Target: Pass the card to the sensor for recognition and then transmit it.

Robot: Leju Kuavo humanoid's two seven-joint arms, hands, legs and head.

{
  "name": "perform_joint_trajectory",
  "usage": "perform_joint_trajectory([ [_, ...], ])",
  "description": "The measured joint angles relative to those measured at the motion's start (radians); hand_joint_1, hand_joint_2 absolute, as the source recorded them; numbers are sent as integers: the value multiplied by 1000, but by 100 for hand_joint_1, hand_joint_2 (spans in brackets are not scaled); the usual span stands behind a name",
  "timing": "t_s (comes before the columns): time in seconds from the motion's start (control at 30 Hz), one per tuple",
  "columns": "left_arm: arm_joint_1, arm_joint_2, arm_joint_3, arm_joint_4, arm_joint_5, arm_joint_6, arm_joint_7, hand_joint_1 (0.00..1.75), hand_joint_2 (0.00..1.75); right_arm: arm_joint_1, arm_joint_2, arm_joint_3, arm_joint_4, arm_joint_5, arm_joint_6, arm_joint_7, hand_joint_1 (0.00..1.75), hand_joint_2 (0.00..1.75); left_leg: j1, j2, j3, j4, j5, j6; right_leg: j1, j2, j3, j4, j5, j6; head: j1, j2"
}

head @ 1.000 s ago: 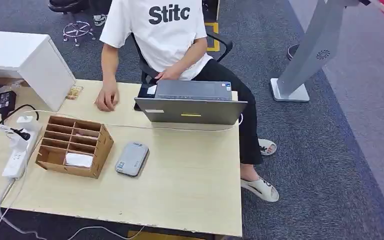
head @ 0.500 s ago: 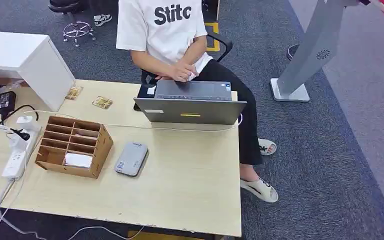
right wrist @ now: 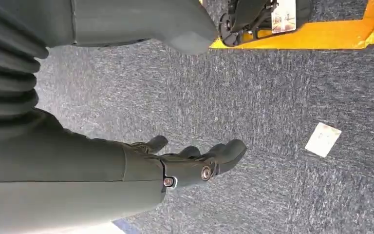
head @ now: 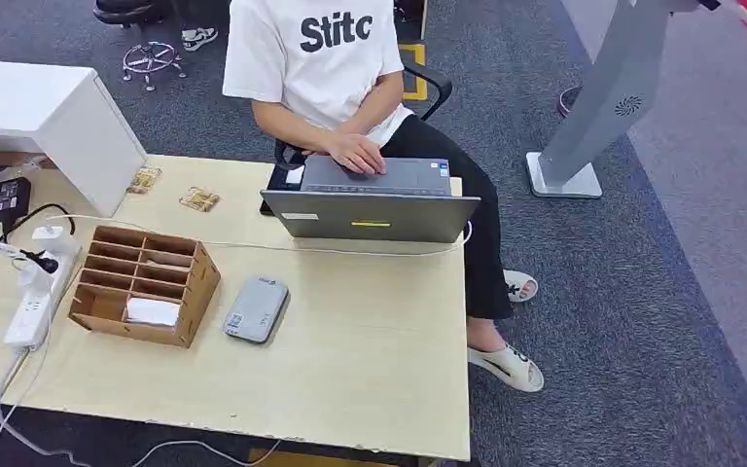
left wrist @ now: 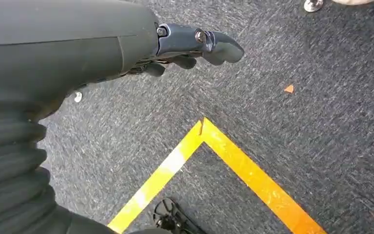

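Observation:
A small patterned card (head: pixel 199 199) lies flat on the wooden table (head: pixel 370 360) at the far side, left of the laptop. A second similar card (head: pixel 144 179) lies further left, by the white box. The grey sensor pad (head: pixel 256 309) sits mid-table, beside a cardboard organizer (head: pixel 146 284) that holds a white card (head: pixel 153 311) in its front slot. My left hand (left wrist: pixel 190 48) hangs over grey carpet, holding nothing, fingers loosely apart. My right hand (right wrist: pixel 195 161) also hangs over the carpet, with nothing in it.
A person in a white shirt (head: pixel 316 58) sits across the table with a hand on the open laptop (head: pixel 374 199). A power strip (head: pixel 34 297) with cables lies at the table's left, behind it a white box (head: pixel 53 122). A grey stand (head: pixel 593 117) rises at the right.
The person's hand, resting on the table a second ago, left the patterned card there and drew back to the laptop keyboard. My view has not shifted.

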Motion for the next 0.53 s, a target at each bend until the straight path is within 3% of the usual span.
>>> perform_joint_trajectory([
  [0.3,27,-6,-133,5,66,-36,25,0,175,44,-24,124,-16,-117,49,5,0,175,0,0,0,0,0,0,0,0,0,0,0,0,0,0],
  [0.33,31,-6,-153,5,78,-42,25,0,175,49,-28,143,-19,-137,58,5,0,0,0,0,0,0,0,0,0,0,0,0,0,0,0,0],
  [0.37,37,-5,-177,5,91,-48,26,0,0,55,-33,163,-22,-160,66,5,0,0,0,0,0,0,0,0,0,0,0,0,0,0,0,0],
  [0.53,58,-2,-275,5,152,-76,34,0,0,81,-58,255,-39,-263,105,3,0,0,0,0,0,0,0,0,0,0,0,0,0,0,0,0],
])
